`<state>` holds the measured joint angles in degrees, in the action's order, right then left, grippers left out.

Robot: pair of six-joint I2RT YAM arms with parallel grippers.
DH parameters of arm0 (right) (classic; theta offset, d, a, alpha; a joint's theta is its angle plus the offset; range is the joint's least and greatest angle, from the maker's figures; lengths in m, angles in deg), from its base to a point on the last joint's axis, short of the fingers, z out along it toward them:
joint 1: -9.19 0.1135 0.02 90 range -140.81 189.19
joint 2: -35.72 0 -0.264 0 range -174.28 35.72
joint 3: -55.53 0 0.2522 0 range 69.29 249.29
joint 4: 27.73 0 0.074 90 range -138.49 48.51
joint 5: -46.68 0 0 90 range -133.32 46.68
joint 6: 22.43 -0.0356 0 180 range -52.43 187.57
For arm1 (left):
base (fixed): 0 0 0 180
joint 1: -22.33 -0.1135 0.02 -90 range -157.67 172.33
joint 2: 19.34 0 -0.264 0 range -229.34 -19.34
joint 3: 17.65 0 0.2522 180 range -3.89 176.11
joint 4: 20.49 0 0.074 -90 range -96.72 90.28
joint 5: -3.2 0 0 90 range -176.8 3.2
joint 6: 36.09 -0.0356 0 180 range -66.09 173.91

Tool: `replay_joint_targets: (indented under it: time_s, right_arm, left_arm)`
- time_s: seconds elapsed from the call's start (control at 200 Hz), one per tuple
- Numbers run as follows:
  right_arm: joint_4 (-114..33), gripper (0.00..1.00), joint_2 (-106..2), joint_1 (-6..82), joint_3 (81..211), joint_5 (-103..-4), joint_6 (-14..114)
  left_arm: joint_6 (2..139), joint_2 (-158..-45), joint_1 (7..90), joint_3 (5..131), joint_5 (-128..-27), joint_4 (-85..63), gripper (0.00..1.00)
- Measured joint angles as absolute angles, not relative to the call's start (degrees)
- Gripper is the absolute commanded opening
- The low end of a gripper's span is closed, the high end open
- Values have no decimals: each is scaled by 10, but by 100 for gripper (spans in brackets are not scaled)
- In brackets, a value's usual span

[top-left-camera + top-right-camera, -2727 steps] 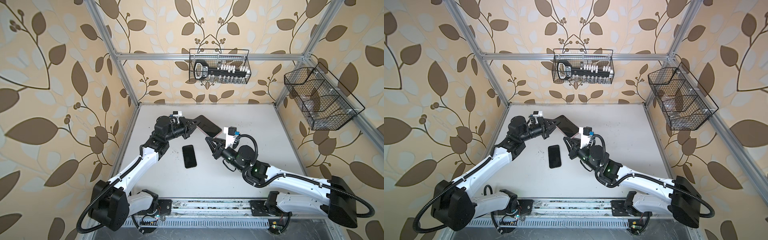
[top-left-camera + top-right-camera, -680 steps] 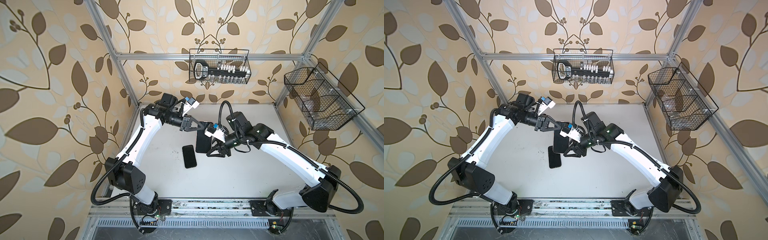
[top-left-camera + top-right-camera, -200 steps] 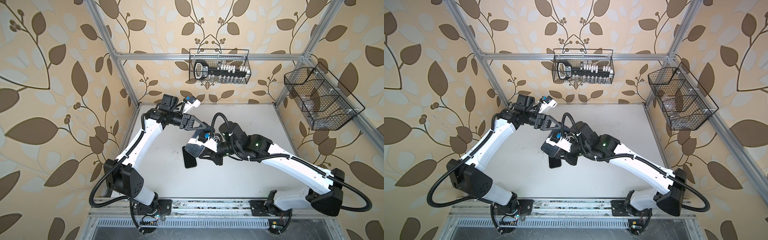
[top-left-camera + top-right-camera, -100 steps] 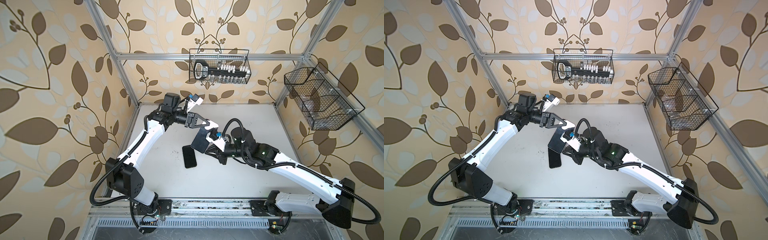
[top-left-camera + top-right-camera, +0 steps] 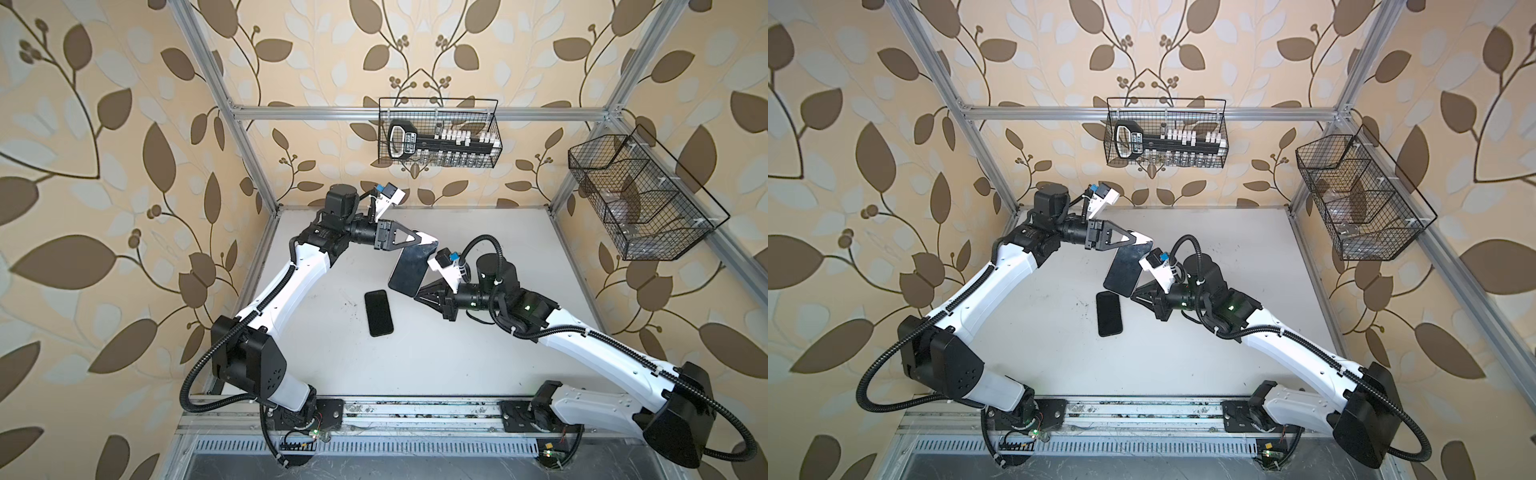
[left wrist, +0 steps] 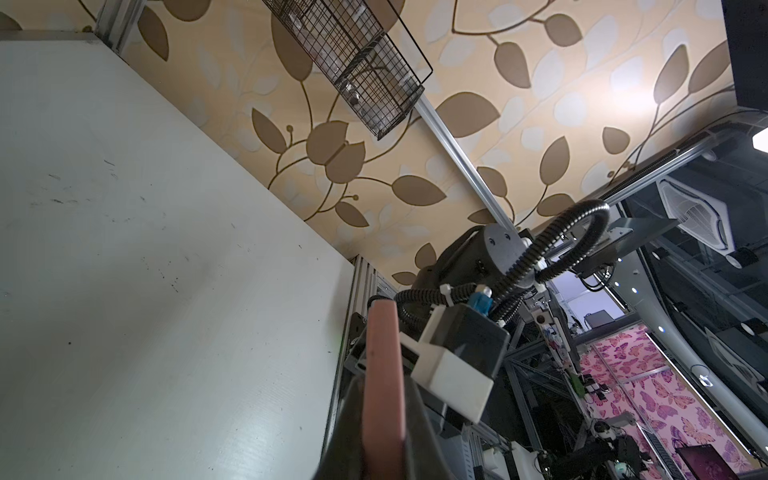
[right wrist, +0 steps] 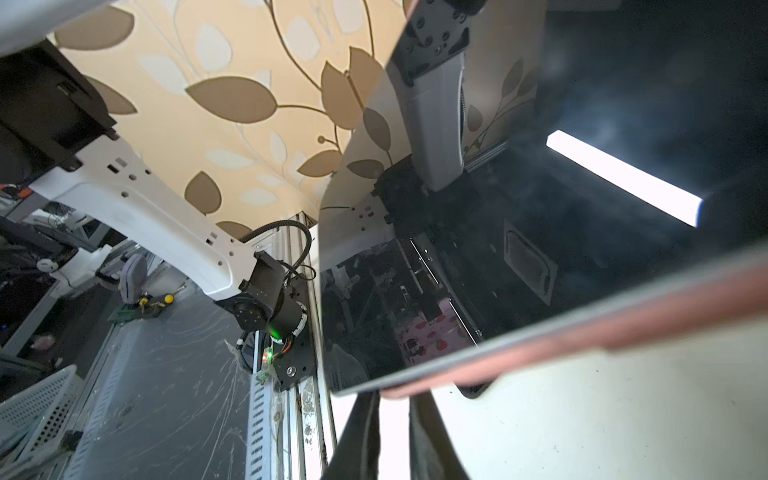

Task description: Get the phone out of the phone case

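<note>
A phone (image 5: 409, 268) (image 5: 1125, 270) with a glossy black screen, sitting in a salmon-pink phone case, hangs tilted above the table in both top views. My left gripper (image 5: 430, 244) (image 5: 1144, 241) is shut on its upper end. In the left wrist view the case's pink edge (image 6: 380, 340) runs between my left gripper's (image 6: 383, 399) jaws. My right gripper (image 5: 417, 291) (image 5: 1133, 296) is at the lower corner. The right wrist view shows the screen (image 7: 540, 228), the pink case rim (image 7: 623, 324), and my right gripper (image 7: 395, 399) nipping the pink corner.
A second black phone (image 5: 378, 312) (image 5: 1109, 313) lies flat on the white table (image 5: 498, 353), just below the held one. A wire basket (image 5: 438, 133) of tools hangs on the back wall. Another wire basket (image 5: 640, 199) hangs on the right wall.
My right arm has drawn back to the right, and the held phone's lower end swung right with it, away from the phone on the table. My left gripper kept its hold.
</note>
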<state>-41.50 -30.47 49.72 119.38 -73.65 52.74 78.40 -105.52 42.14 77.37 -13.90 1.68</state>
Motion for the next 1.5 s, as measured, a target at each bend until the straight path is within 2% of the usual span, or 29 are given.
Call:
replay_joint_targets:
  time_s: [0.23, 0.33, 0.735, 0.82, 0.96, 1.02, 1.5]
  right_arm:
    - [-303, 14, -303, 480, 1138, -746, 430]
    - [-265, 17, -303, 474, 1127, -743, 396]
    - [-105, 24, -286, 432, 1068, -725, 268]
    - [-89, 28, -291, 430, 1065, -725, 249]
    - [-76, 46, -297, 425, 1059, -724, 210]
    - [-68, 48, -297, 425, 1055, -722, 194]
    - [51, 50, -306, 491, 988, -621, 59]
  left_arm:
    - [859, -1033, 422, 730, -180, -69, 0]
    - [885, -1019, 423, 719, -196, -96, 0]
    - [951, -1005, 434, 703, -264, -139, 0]
    - [962, -1004, 434, 695, -274, -143, 0]
    - [976, -999, 434, 689, -291, -148, 0]
    - [981, -997, 434, 689, -301, -149, 0]
    - [1059, -992, 434, 655, -380, -216, 0]
